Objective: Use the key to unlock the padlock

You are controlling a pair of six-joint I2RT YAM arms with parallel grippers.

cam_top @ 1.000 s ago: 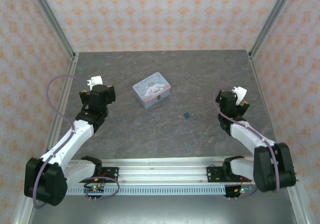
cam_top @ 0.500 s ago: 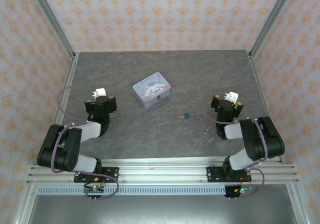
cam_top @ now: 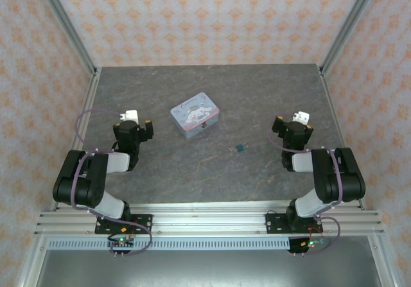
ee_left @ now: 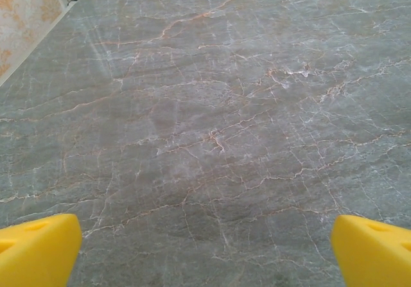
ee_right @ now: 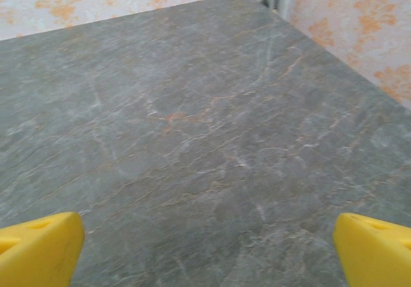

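Grey stone counter (cam_top: 257,88) w/ thin orange lines in it. From the top cam I see the padlock (cam_top: 239,148), a tiny teal block, lying flat about mid counter, a bit closer to my right arm. The key (cam_top: 232,149) is a pale speck just beside it on the left; I can't tell if they touch. The pale blue cartoon tin (cam_top: 194,114) sits farther back and to the left, apart from both, lid shut.

Both arms are folded up short near their bases. The left pincer (cam_top: 133,125) sits well to the left of the tin. The right pincer (cam_top: 292,128) is off to the right of the padlock, not touching it.

On the left wrist cam the left pincer's (ee_left: 205,255) yellow fingertips (ee_left: 38,248) are wide apart w/ bare counter between them. Same on the right wrist cam: the right pincer (ee_right: 205,255) has its tips (ee_right: 372,245) spread wide, holding nothing, w/ the orange-print wall (ee_right: 347,24) at the back.
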